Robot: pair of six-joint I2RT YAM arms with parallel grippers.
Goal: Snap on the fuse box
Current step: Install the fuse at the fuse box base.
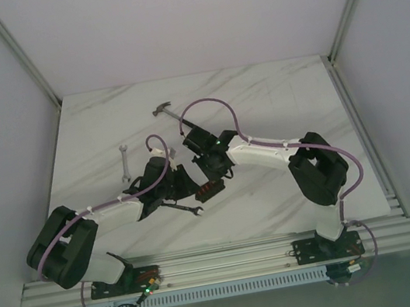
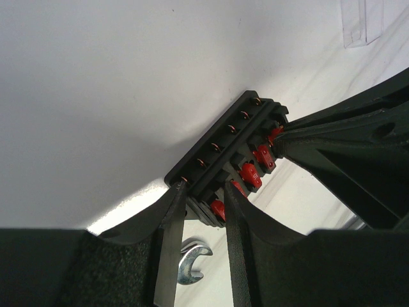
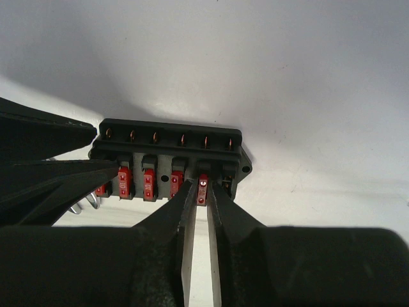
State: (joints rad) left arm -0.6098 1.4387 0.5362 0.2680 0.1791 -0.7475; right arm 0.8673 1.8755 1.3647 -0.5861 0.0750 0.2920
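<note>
In the top view the fuse box (image 1: 210,190) sits just below the centre of the frame on the white marble tabletop (image 1: 275,102). The left fingers (image 1: 185,182) come in from the lower left and the right fingers (image 1: 212,170) from the right, so both arms meet over it. 1 wrench (image 1: 192,210) lies just below the box, a second wrench (image 1: 124,163) is well apart at left of centre, and a hammer (image 1: 164,111) lies toward the top. In the left wrist view the left fingers (image 2: 235,217) stand narrow at lower centre, clamped across 1 end of the fuse box (image 2: 223,147), which runs up toward the right. This looks like a bracing grip, meant to stop the box sliding under pressure. The wrench (image 2: 190,261) shows through the gap below. I cannot tell whether the box rests on the tabletop or is held slightly off it. In the right wrist view the fuse box (image 3: 169,150) lies across the middle with 6 copper terminals along its far edge. The right fingers (image 3: 222,214) are drawn close around 1 red fuse (image 3: 202,185) near the box's right end, probably to line it up with its slot and press it home.
</note>
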